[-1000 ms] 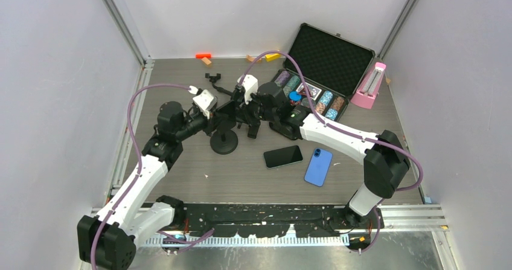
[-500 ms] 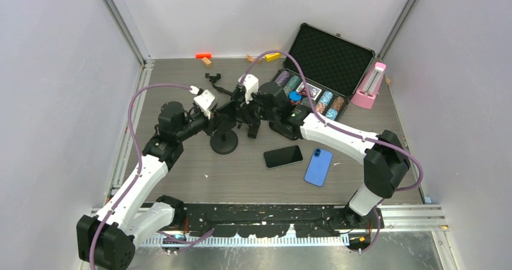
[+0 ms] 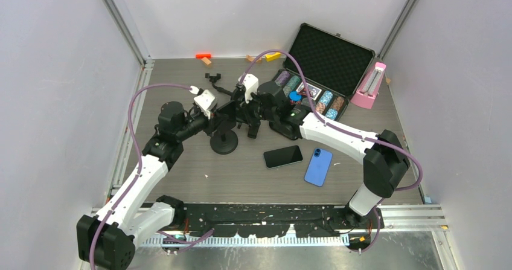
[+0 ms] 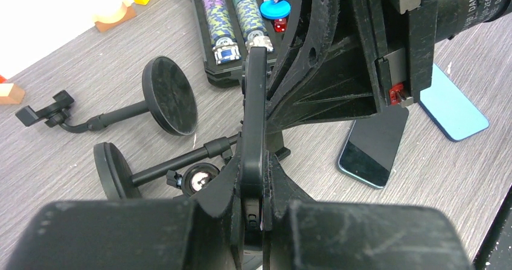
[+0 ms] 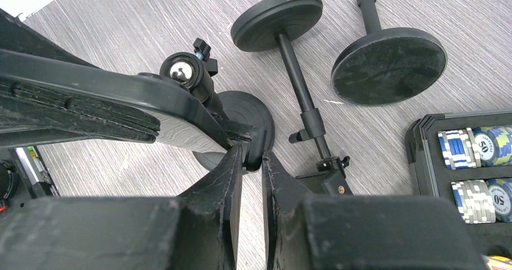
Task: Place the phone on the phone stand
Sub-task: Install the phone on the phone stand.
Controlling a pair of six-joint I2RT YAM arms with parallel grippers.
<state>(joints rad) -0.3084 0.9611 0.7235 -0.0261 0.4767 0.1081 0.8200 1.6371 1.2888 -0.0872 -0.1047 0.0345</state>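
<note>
Nothing has visibly moved since the earlier frames. The left gripper [image 4: 252,170] is clamped fully on the cradle plate [image 4: 253,101] of the phone stand [image 3: 224,142], and the right gripper [image 5: 250,158], nearly closed, pinches the plate's lower end. The black phone [image 3: 282,156] lies flat on the table [image 3: 241,176] beside a blue phone [image 3: 318,167]. Opposed pulls from the two arms could tip the stand or misalign the cradle.

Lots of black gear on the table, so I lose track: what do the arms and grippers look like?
The left arm and right arm have white links and black joints. A purple cable loops to a white camera box at each wrist. The left gripper and right gripper are black, with scuffed, wedge-shaped fingers.
</note>
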